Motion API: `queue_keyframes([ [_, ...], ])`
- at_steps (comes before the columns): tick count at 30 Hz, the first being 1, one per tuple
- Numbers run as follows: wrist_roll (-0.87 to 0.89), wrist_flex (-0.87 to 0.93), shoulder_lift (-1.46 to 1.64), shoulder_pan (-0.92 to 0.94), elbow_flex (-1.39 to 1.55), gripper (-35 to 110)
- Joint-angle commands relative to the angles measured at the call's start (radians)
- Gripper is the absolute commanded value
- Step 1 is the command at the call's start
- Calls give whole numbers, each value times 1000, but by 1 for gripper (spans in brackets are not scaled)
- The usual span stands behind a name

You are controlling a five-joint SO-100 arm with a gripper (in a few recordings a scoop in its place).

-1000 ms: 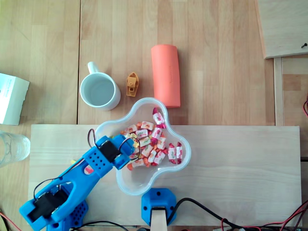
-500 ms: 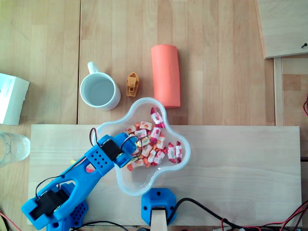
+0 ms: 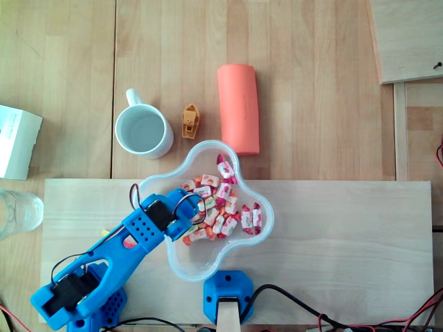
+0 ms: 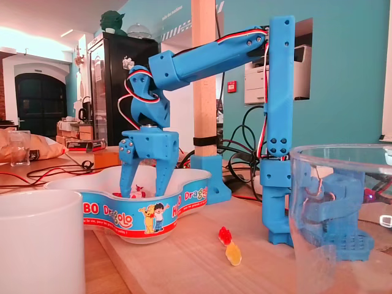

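The clear lobed bowl (image 3: 208,271) holds a heap of wrapped sweets (image 3: 223,207). The gripper (image 4: 143,193) dips inside at the heap's left edge with its fingers spread, their tips hidden behind the bowl's wall. A white mug (image 3: 143,131) stands just beyond the bowl.

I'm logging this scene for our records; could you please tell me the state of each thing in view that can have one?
gripper: open, fingers pointing down inside the bowl.
bowl: upright, partly filled with wrapped candies.
mug: upright, looks empty.
orange roll: lying on its side.
glass: upright, looks empty.
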Motion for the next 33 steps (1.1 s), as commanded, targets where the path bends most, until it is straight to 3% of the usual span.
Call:
queue_keyframes([
  [1, 12, 11, 23, 12, 14, 27],
  [33, 9, 9, 21, 12, 63, 27],
])
